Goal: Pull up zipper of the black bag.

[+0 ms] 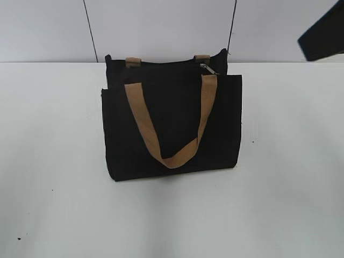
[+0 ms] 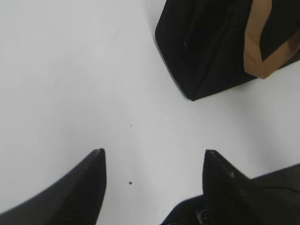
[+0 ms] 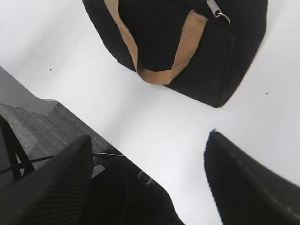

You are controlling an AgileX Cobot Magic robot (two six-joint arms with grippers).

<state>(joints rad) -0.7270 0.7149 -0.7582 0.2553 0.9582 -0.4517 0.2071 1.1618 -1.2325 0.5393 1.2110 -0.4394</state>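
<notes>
The black bag (image 1: pixel 172 118) stands upright in the middle of the white table, one tan handle hanging over its front. Its silver zipper pull (image 1: pixel 209 69) lies at the right end of the top opening. The pull also shows in the right wrist view (image 3: pixel 218 11) at the top of the bag (image 3: pixel 220 56). The left wrist view shows the bag's lower corner (image 2: pixel 206 51). My left gripper (image 2: pixel 152 164) is open and empty above bare table, apart from the bag. My right gripper (image 3: pixel 147 150) is open and empty, well short of the bag. A dark part of the right arm (image 1: pixel 322 35) shows at the top right of the exterior view.
The white table (image 1: pixel 64 177) surrounds the bag. A pale panelled wall (image 1: pixel 161 27) stands behind it. In the right wrist view the table's edge and grey floor (image 3: pixel 28 117) show at the left.
</notes>
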